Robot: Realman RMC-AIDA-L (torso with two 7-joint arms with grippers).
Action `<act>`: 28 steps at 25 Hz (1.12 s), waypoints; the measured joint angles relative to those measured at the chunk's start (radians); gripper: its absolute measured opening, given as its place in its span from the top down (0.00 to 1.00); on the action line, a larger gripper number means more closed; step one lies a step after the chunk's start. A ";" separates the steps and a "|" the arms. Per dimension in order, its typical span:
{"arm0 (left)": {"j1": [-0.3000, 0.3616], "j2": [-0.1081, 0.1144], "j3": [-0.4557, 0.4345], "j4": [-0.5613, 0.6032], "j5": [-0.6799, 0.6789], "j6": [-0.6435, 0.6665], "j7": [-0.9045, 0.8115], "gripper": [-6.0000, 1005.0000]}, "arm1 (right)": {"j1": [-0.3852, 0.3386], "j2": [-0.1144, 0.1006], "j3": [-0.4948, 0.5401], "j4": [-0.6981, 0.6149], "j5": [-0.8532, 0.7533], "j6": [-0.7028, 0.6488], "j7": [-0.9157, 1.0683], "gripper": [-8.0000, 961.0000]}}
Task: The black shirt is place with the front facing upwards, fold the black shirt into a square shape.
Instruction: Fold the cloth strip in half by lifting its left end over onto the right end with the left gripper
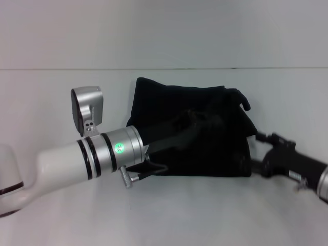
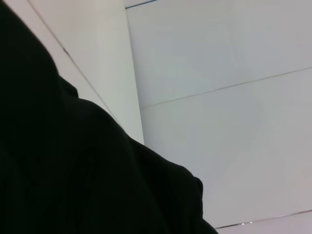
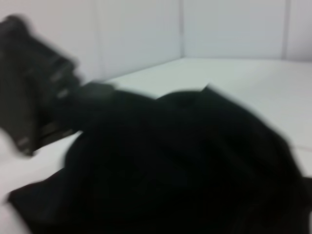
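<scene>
Black shirt (image 1: 205, 130), lettering hidden, claws obscured

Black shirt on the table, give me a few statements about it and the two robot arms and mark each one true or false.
1. The black shirt lies spread fully flat with both sleeves out. False: it is bunched into a compact folded shape.
2. The left hand reaches over the shirt. True.
3. The right hand is at the shirt's right edge. True.
4. White lettering shows on the shirt. False: only plain black cloth shows.
5. The table is white. True.
</scene>
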 joint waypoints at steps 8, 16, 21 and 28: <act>-0.009 0.001 0.001 0.003 -0.001 0.001 0.014 0.98 | 0.126 0.000 0.018 0.033 0.097 0.214 -0.001 0.02; -0.007 0.001 0.000 0.004 -0.007 -0.030 0.044 0.98 | 0.235 0.001 0.018 0.049 0.180 0.312 -0.001 0.02; -0.021 -0.002 -0.001 -0.001 -0.008 -0.076 0.081 0.97 | 0.257 -0.001 0.019 0.040 0.256 0.322 -0.008 0.02; -0.050 -0.006 -0.006 -0.040 -0.008 -0.189 0.139 0.97 | 0.276 -0.004 0.018 0.033 0.273 0.376 -0.012 0.03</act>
